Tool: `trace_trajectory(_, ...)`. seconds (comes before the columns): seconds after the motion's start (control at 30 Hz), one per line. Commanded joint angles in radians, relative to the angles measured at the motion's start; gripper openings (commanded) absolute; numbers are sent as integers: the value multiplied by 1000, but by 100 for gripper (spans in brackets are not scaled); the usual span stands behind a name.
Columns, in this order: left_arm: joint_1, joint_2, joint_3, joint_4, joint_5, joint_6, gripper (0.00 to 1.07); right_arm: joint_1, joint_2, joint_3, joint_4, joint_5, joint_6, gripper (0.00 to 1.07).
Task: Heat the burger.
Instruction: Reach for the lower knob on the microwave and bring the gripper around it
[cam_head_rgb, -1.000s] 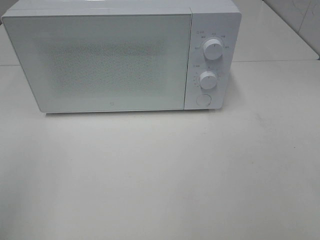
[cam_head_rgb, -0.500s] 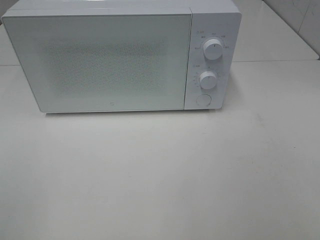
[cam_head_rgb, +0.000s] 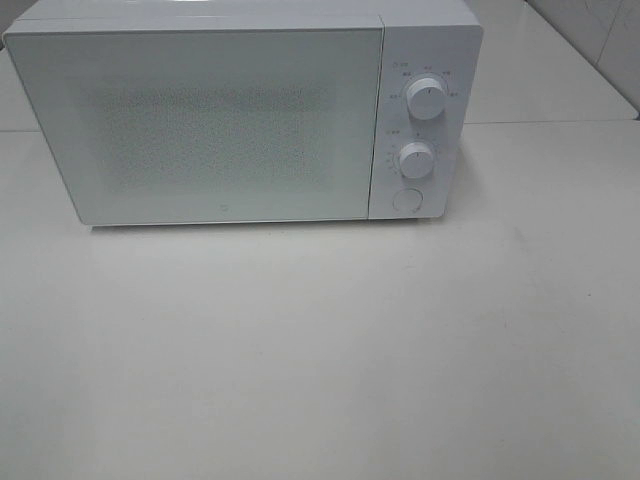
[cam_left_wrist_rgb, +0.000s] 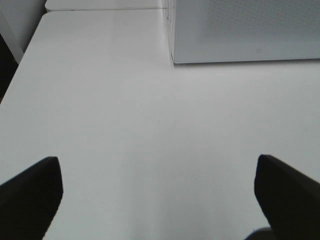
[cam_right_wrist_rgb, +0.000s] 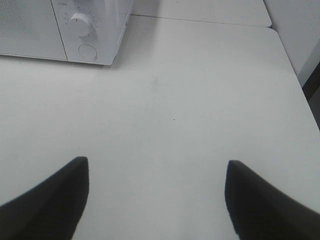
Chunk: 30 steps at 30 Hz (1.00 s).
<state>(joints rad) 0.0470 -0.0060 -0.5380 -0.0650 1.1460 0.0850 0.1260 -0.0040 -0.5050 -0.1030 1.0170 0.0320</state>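
Note:
The burger is out of view in every frame. A white microwave (cam_head_rgb: 240, 115) stands at the back of the white table (cam_head_rgb: 320, 350) with its door shut; its frosted door hides the inside. Two white knobs (cam_head_rgb: 426, 101) and a round button (cam_head_rgb: 406, 199) sit on its right-hand panel. My left gripper (cam_left_wrist_rgb: 157, 197) is open over bare table, with the microwave's lower left corner (cam_left_wrist_rgb: 240, 30) ahead of it. My right gripper (cam_right_wrist_rgb: 156, 192) is open over bare table too, the microwave's control panel (cam_right_wrist_rgb: 82, 25) ahead. Neither gripper shows in the exterior high view.
The table's edge (cam_right_wrist_rgb: 290, 65) runs close along the outer side of the right gripper, with a dark gap beyond. A seam (cam_head_rgb: 550, 123) crosses the tabletop behind the microwave's front line. A dark gap (cam_left_wrist_rgb: 6, 65) lies past the table edge by the left gripper.

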Motion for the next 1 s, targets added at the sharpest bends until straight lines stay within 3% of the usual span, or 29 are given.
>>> trace_trajectory(0.03,4,-19,24,8,-90,-5,96,-8,-26,2,-1,-11,4,73)
trace_trajectory(1.0,4,-20,41,9,-107,-4,96,-8,-22,2,-2,-11,4,73)
